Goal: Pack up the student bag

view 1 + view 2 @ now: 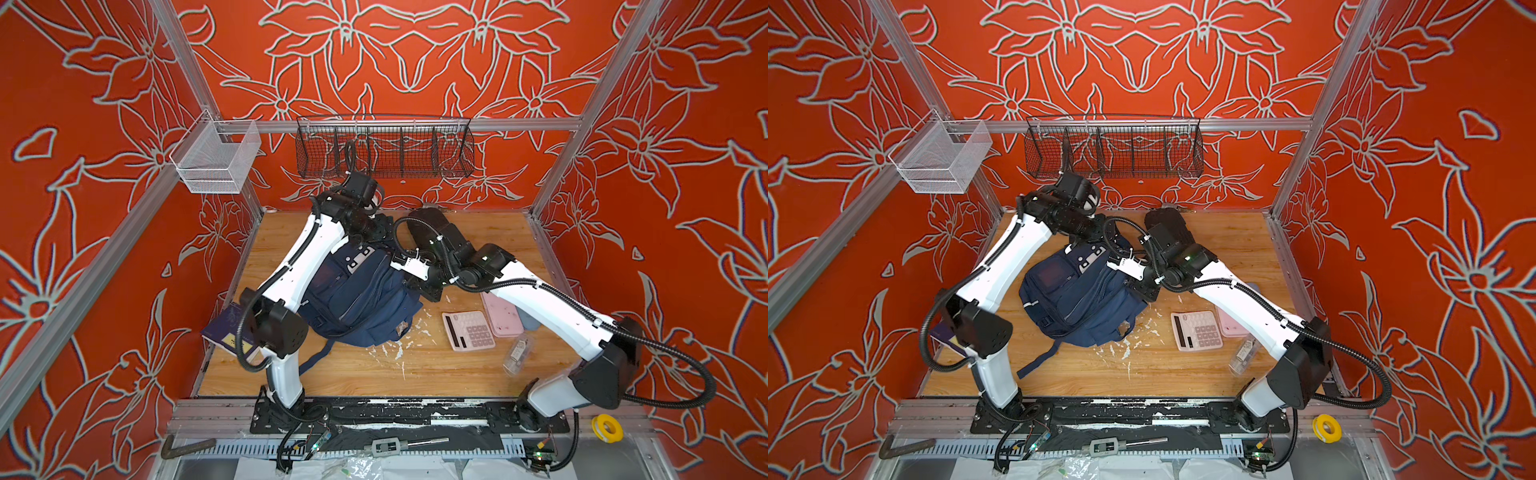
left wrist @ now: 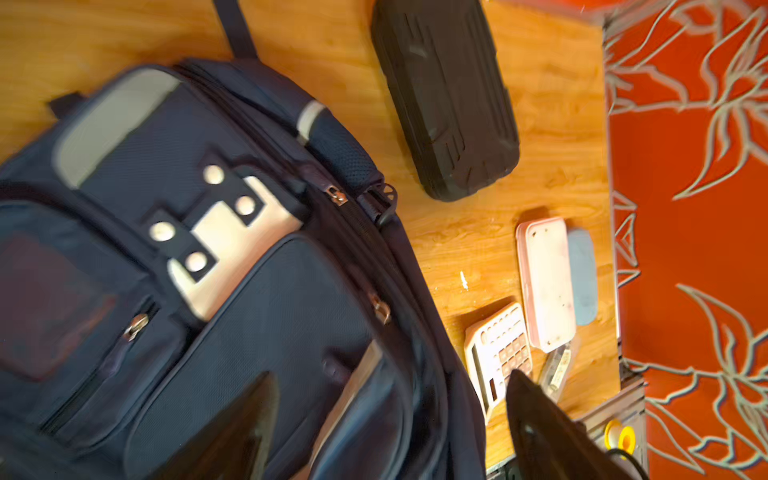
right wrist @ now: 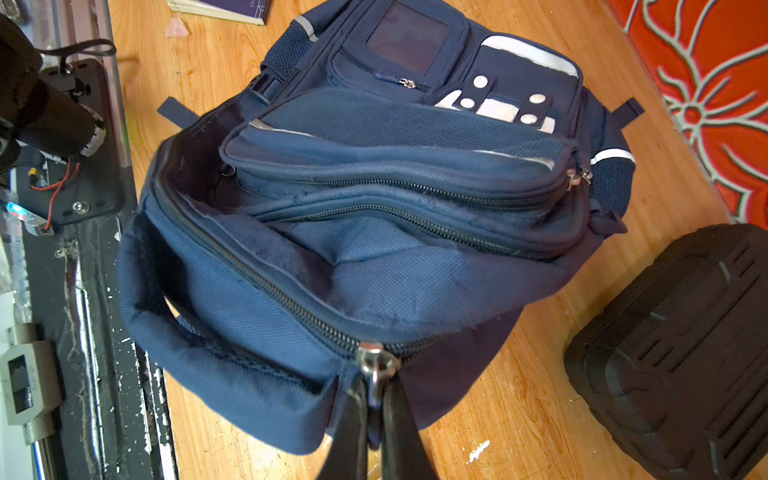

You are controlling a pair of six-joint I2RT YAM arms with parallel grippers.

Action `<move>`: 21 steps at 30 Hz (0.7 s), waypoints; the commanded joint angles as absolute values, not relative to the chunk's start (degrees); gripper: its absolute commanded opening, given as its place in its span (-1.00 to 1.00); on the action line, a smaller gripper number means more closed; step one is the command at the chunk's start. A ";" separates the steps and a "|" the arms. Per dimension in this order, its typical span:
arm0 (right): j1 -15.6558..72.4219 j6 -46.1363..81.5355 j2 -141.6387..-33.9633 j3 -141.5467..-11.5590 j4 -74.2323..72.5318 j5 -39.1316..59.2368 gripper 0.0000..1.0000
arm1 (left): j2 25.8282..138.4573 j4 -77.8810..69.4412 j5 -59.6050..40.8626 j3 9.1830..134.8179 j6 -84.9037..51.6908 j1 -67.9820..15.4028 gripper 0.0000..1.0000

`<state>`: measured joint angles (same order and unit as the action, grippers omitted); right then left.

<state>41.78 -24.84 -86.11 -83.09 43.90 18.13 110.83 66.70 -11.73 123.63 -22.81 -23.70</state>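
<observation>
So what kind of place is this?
Probably a robot test booth: a left arm and right arm bolted at a wooden table, boxed in by a metal frame holding flowery red panels.

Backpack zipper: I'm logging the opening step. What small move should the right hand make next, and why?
Probably slide the zipper pull along its track: the right hand is shut on it, and the zipper teeth beside it on the navy backpack look closed.
</observation>
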 commanded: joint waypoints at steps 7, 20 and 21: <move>43.83 -28.56 -83.25 -81.63 41.91 14.37 -1.00 | 123.38 83.68 -14.14 138.83 -10.51 -30.09 0.76; 44.65 -29.35 -82.81 -79.17 41.75 9.53 -1.00 | 126.78 88.00 -6.35 133.61 -5.25 -35.57 0.67; 44.73 -29.43 -82.77 -78.92 41.66 9.26 -1.00 | 127.10 87.97 -6.59 133.36 -5.39 -35.81 0.66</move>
